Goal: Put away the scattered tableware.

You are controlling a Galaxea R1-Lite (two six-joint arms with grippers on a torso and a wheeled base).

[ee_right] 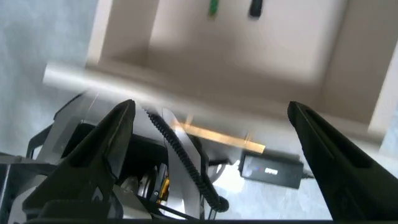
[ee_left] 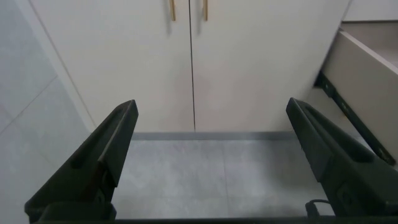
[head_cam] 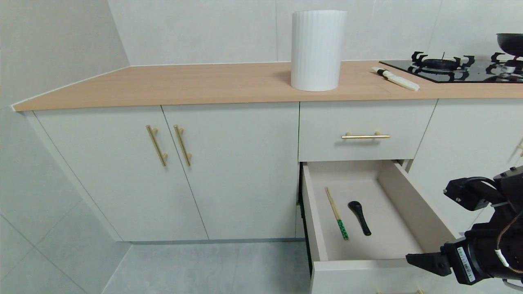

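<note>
Inside pale open drawer, green-tipped wooden chopsticks and black spoon are lying apart | white black-banded utensil is lying on wooden countertop | right gripper, near drawer front, and left gripper are gaping wide, holding nothing | risk: right gripper nudging drawer shut; utensil being left out

Head above, wrists low; drawer shared.

Bright diffuse light. Soft shadow on counter just left of canister. Sheen on hob right of canister. Drawer below canister evenly lit. Cabinet edges bow far left of canister.
</note>
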